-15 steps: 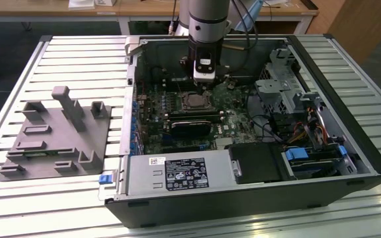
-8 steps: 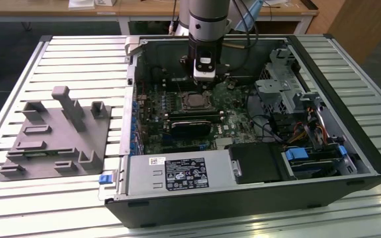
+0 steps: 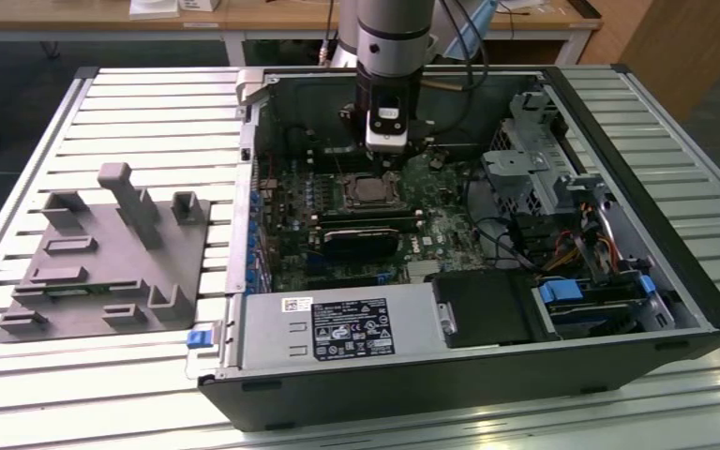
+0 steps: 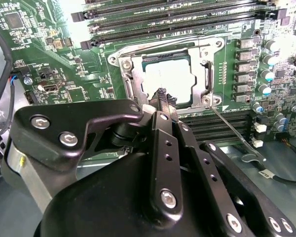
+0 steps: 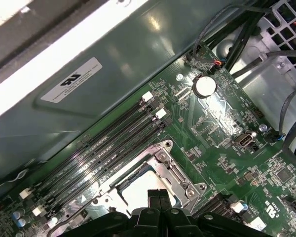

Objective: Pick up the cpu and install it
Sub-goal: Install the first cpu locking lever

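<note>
Hand (image 4: 164, 98) sits low over the motherboard inside the open computer case, fingers (image 4: 160, 96) brought together with no gap visible between the tips and nothing held between them. In the second wrist view the tips are at the near edge of the cpu (image 4: 168, 84); whether they touch it cannot be told. The cpu, pale silver top, lies flat and seated within the metal socket frame (image 4: 126, 74), its lower edge partly hidden by the fingertips. In the first wrist view the hand (image 5: 159, 195) again appears closed, with the cpu (image 5: 143, 190) showing as a pale square just beyond it inside the socket frame (image 5: 180, 175). A thin wire retention lever (image 4: 234, 133) runs out from the socket corner at a slant, lying across the board and away from the frame. Rows of dark memory slots (image 5: 108, 143) run alongside the socket, towards the case wall. A round coin cell battery (image 5: 205, 85) sits further out on the green motherboard (image 5: 222, 148). In the exterior view the arm (image 3: 388, 56) comes down from above into the computer case (image 3: 460, 394), the hand (image 3: 386, 155) just beyond the cpu (image 3: 367, 190). The case lies open on a slatted table (image 3: 147, 103). A grey fixture block (image 3: 104, 258) stands on the table well apart, to the exterior view's left of the case.
</note>
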You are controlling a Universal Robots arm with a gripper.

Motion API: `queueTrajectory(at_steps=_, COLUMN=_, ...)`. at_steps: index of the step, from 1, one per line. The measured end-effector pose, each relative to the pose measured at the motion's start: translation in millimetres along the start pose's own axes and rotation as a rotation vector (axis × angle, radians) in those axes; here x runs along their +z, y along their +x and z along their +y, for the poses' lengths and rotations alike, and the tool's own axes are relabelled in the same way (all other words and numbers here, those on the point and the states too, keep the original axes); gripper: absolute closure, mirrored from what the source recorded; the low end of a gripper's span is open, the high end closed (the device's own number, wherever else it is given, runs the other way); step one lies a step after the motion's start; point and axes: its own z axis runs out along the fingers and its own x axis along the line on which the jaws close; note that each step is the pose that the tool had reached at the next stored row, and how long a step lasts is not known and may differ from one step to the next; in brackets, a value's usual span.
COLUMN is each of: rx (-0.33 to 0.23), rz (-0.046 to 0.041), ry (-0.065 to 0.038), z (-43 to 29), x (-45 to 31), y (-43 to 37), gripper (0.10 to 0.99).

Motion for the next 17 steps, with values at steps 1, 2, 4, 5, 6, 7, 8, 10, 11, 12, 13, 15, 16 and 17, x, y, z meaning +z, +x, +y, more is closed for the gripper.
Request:
queueTrajectory(at_steps=1, rx=0.000, rz=0.0000, ry=0.000, z=0.0, x=-0.2, y=0.0, gripper=0.980)
queueTrajectory(at_steps=2, rx=0.000, rz=0.0000, ry=0.000, z=0.0, x=-0.4, y=0.0, gripper=0.980)
queueTrajectory(at_steps=4, rx=0.000, rz=0.0000, ry=0.000, z=0.0, x=-0.9, y=0.0, gripper=0.980)
queueTrajectory(at_steps=5, rx=0.000, rz=0.0000, ry=0.000, z=0.1, x=-1.2, y=0.0, gripper=0.980)
queueTrajectory(at_steps=6, rx=0.000, rz=0.0000, ry=0.000, z=0.1, x=-1.5, y=0.0, gripper=0.980)
queueTrajectory(at_steps=7, rx=0.000, rz=0.0000, ry=0.000, z=0.1, x=-1.8, y=0.0, gripper=0.980)
queueTrajectory(at_steps=8, rx=0.000, rz=0.0000, ry=0.000, z=0.1, x=-2.1, y=0.0, gripper=0.980)
queueTrajectory(at_steps=10, rx=0.000, rz=0.0000, ry=0.000, z=0.2, x=-2.6, y=0.0, gripper=0.980)
queueTrajectory(at_steps=11, rx=0.000, rz=0.0000, ry=0.000, z=0.2, x=-2.9, y=0.0, gripper=0.980)
queueTrajectory(at_steps=12, rx=0.000, rz=0.0000, ry=0.000, z=0.2, x=-3.2, y=0.0, gripper=0.980)
queueTrajectory(at_steps=13, rx=0.000, rz=0.0000, ry=0.000, z=0.2, x=-3.4, y=0.0, gripper=0.980)
queueTrajectory(at_steps=15, rx=0.000, rz=0.0000, ry=0.000, z=0.2, x=-4.0, y=0.0, gripper=0.980)
queueTrajectory(at_steps=16, rx=0.000, rz=0.0000, ry=0.000, z=0.2, x=-4.2, y=0.0, gripper=0.980)
queueTrajectory(at_steps=17, rx=0.000, rz=0.0000, ry=0.000, z=0.2, x=-4.4, y=0.0, gripper=0.980)
